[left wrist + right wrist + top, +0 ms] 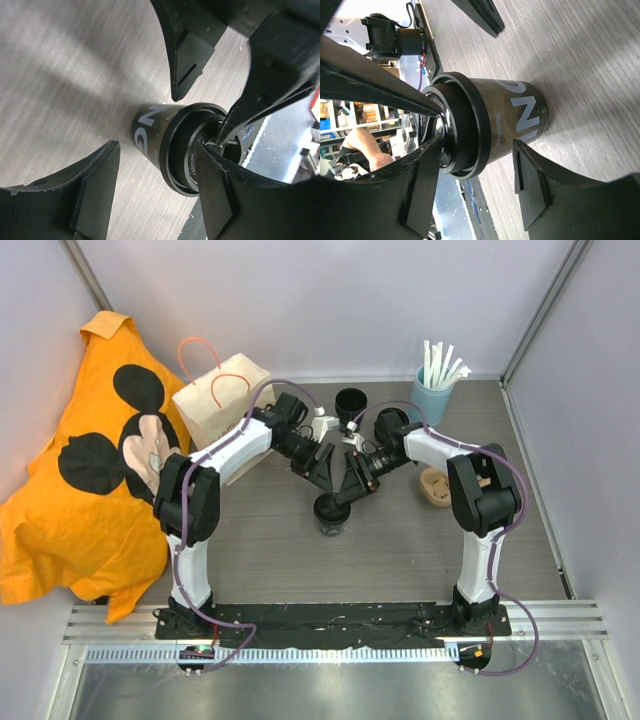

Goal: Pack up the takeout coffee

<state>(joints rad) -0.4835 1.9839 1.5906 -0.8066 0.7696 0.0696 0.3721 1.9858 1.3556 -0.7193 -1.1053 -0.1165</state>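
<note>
Left end effector (157, 150) spread, astride takeout coffee (147, 127) rim; right end effector (477, 145) likewise

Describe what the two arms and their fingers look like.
The left arm and right arm both have white links between bulky black joints, and a looping mauve cable trails along each. The left fingers and right fingers are matte black tapered blades with flat rectangular pads.

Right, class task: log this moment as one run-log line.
takeout coffee: upright, lidded, mid-table | left gripper: open, at lid | right gripper: open, at lid | paper bag: back left, apart
</note>
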